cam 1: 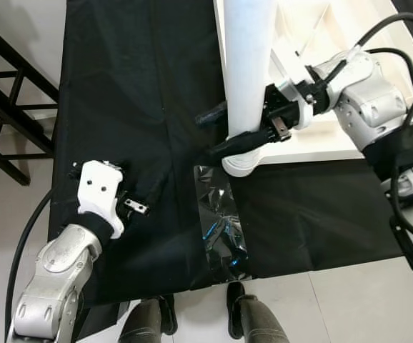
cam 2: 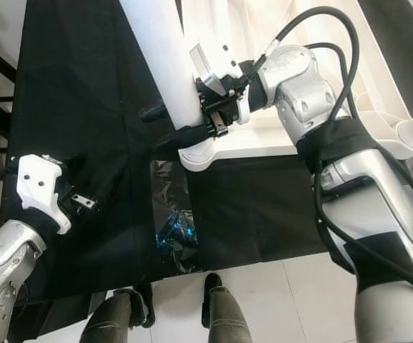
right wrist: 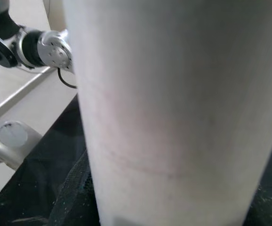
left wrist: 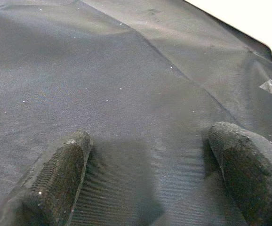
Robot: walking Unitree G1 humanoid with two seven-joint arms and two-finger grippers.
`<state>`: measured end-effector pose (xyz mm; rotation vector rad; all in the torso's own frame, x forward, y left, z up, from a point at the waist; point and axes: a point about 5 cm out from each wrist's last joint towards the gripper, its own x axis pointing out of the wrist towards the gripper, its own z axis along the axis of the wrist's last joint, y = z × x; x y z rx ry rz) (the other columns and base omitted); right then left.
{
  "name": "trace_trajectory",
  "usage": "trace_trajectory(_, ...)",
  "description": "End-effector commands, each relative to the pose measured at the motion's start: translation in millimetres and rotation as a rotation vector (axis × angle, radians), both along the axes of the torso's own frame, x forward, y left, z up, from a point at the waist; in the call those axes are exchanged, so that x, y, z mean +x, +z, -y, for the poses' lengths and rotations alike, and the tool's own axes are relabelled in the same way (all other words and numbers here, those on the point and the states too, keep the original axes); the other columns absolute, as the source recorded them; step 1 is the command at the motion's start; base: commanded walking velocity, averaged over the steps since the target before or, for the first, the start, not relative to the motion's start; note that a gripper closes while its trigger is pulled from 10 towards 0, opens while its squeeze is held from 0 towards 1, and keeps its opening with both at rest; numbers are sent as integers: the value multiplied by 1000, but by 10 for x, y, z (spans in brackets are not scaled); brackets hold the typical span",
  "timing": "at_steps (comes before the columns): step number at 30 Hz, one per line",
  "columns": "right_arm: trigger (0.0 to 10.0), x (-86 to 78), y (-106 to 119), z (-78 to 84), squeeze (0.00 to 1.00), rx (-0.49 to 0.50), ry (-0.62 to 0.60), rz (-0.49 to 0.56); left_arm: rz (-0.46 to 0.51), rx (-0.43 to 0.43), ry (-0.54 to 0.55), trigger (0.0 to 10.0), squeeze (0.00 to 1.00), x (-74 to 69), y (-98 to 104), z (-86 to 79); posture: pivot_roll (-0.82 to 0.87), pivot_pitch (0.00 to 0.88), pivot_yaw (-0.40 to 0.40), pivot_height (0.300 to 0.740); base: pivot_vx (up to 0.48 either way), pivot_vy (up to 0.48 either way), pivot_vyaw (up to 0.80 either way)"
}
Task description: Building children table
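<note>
A thick white table leg (cam 1: 248,71) stands upright at the corner of the white tabletop (cam 1: 314,143), which lies on a black cloth (cam 1: 135,86). My right gripper (cam 1: 222,131) is shut on the leg near its base, one black finger on each side; the leg (right wrist: 173,117) looms close in the right wrist view. My left gripper (cam 1: 153,189) rests low on the cloth to the left, well apart from the leg. It is open, its fingers (left wrist: 56,174) spread over bare cloth with nothing between them.
A crinkled sheet of plastic wrap (cam 1: 221,221) lies on the cloth just in front of the leg's foot. A black metal rack (cam 1: 6,93) stands at the far left. A person's feet (cam 1: 242,314) are at the cloth's near edge, on pale floor.
</note>
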<state>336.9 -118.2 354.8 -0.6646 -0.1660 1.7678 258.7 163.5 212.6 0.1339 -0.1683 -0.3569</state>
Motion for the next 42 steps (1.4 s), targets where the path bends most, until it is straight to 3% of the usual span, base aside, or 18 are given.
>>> trace_trajectory(1,10000,58,-739,113,0,-199,-61,-261,-14,13,-3,10000,0,-38,-29,-12,-29,513,-4,740,0,0,0)
trace_trajectory(6,10000,17,-785,152,0,-186,-54,-294,-14,14,-3,10000,0,-32,-30,-9,-30,513,-3,740,0,0,0)
trace_trajectory(13,10000,-78,-824,189,0,7,-16,-433,-11,13,-2,10000,0,-14,-26,-5,-39,509,-6,740,0,0,0)
trace_trajectory(17,10000,-125,-852,234,0,23,-12,-451,-10,12,-1,10000,0,-1,-28,-8,-49,501,-7,740,0,0,0)
trace_trajectory(24,10000,-209,-869,297,0,-11,-7,-434,-8,10,-1,10000,0,16,-34,-4,-59,493,-9,740,0,0,0)
trace_trajectory(27,10000,-268,-887,373,0,-86,-24,-392,-2,8,1,10000,0,33,-51,9,-64,476,-15,740,0,0,0)
trace_trajectory(34,10000,-398,-858,469,0,-116,-26,-412,23,-5,16,10000,0,46,-6,-41,-60,446,-14,740,0,0,0)
trace_trajectory(36,10000,-431,-839,514,0,-124,-35,-413,41,-6,26,10000,0,61,46,-84,-61,432,-11,740,0,0,0)
trace_trajectory(38,10000,-467,-798,618,0,-140,-69,-400,98,-22,52,10000,0,105,236,-200,-58,411,-8,740,0,0,0)
trace_trajectory(42,10000,-482,-764,686,0,-138,-96,-383,166,-20,47,10000,0,133,447,-246,-58,393,-4,740,0,0,0)
